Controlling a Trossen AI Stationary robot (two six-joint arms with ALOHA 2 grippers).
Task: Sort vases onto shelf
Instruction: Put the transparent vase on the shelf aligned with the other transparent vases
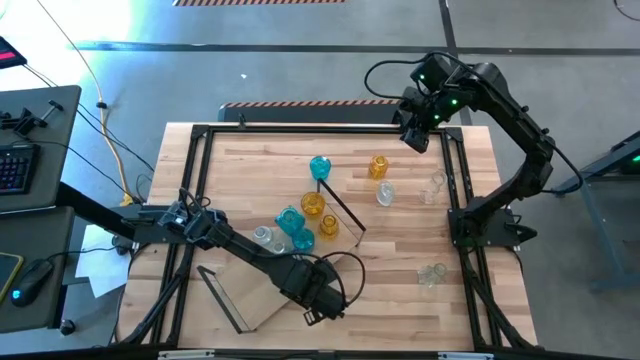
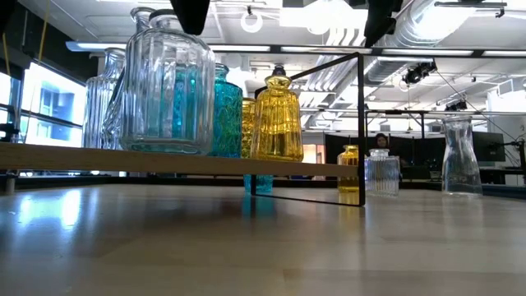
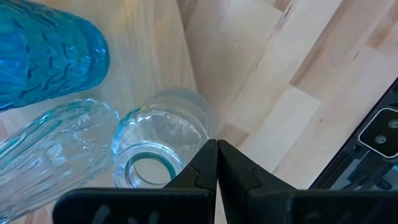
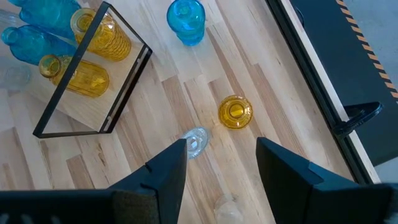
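The shelf (image 1: pixel 262 300), a light-wood board with black wire end frames, lies diagonally on the table. Upright on it stand clear (image 1: pixel 265 237), teal (image 1: pixel 290 220) and amber (image 1: pixel 312 205) vases. Loose vases rest on the table: teal (image 1: pixel 320 167), amber (image 1: pixel 378 166) and clear (image 1: pixel 385 195). My left gripper (image 3: pixel 216 149) is shut and points down at the shelf's near edge, right beside an upright clear vase (image 3: pixel 155 155). My right gripper (image 4: pixel 221 152) hangs open, high over the table's far right, above the amber vase (image 4: pixel 235 112). My left gripper holds nothing between its shut fingers. Its fingertips (image 3: pixel 202 158) show right next to the clear vase's side (image 3: pixel 186 134), and I cannot tell whether they touch it.
Two more clear vases (image 1: pixel 437 183) (image 1: pixel 432 272) stand near the table's right side. A black frame (image 1: pixel 200 130) rims the tabletop. The shelf's wire end frame (image 4: pixel 93 74) rises near the amber vases. Bare wood lies at the table's near right.
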